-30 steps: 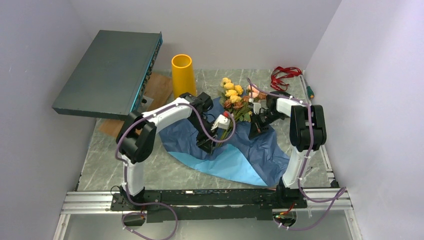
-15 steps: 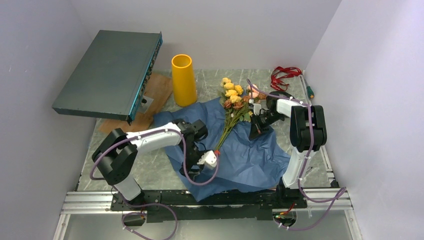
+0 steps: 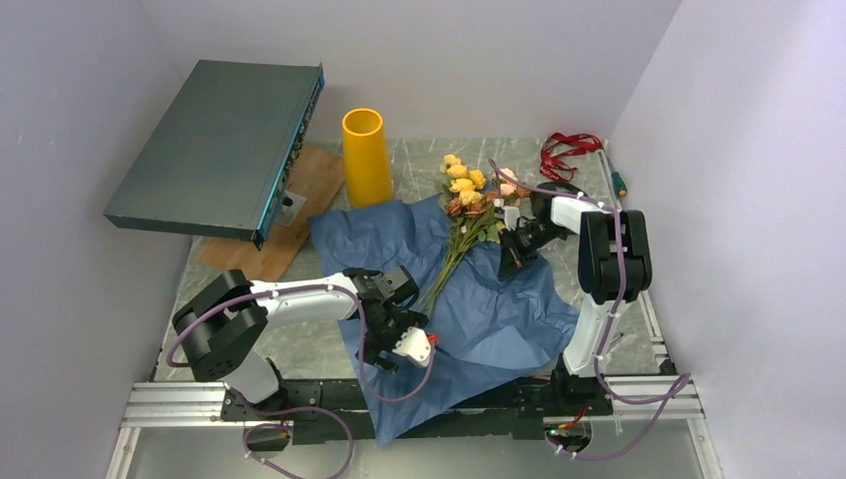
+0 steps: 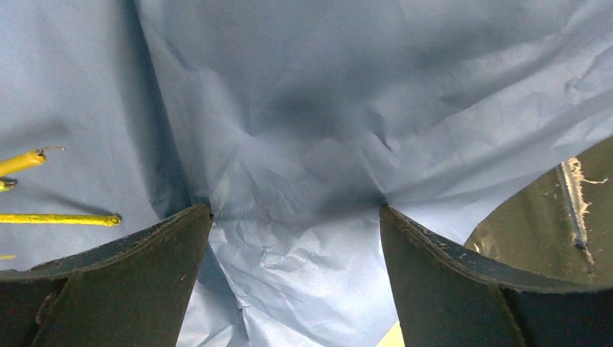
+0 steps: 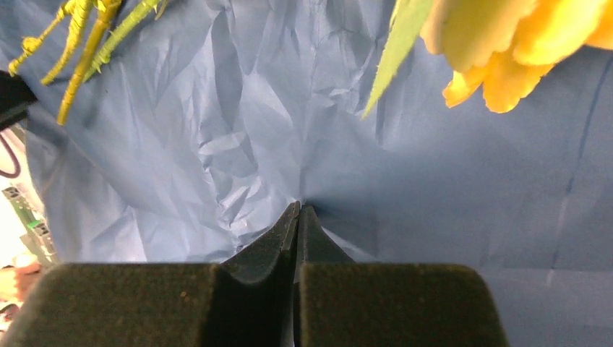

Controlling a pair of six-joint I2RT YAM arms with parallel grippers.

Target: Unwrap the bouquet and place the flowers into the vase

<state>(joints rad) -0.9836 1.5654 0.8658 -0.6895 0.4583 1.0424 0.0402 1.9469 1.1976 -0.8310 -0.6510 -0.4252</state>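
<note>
While both arms reach out over the table [image 3: 414, 165], counts read as follows.

Vase [image 3: 365, 158]: one. Orange-yellow, upright, mouth up, far side, left of centre.

Flowers [image 3: 464, 190]: one loose bunch lying flat on the blue paper [image 3: 489, 309], heads toward the far edge, stems pointing near-left. It lies to the right of the vase and does not touch it. Yellow heads: at least four. Pink and brownish heads sit beside them, number not resolvable.

Blue paper: one crinkled sheet, spread open under the bunch, its near corner hanging over the rail at the near edge.

Red ribbon [image 3: 569, 152]: one, loose in the far right corner, apart from the paper.

Left gripper [image 3: 399, 344]: two fingers spread wide, low over the near-left part of the sheet, clamping nothing. Wrist view shows paper between the fingers and four stem ends off to the left.

Right gripper [image 3: 511, 261]: two fingers pressed together, tips at a pucker in the paper just right of the stems. Cannot tell whether a fold is nipped.

Other: one flat grey box [image 3: 219, 145], tilted, far left, above one wooden board [image 3: 299, 190].
</note>
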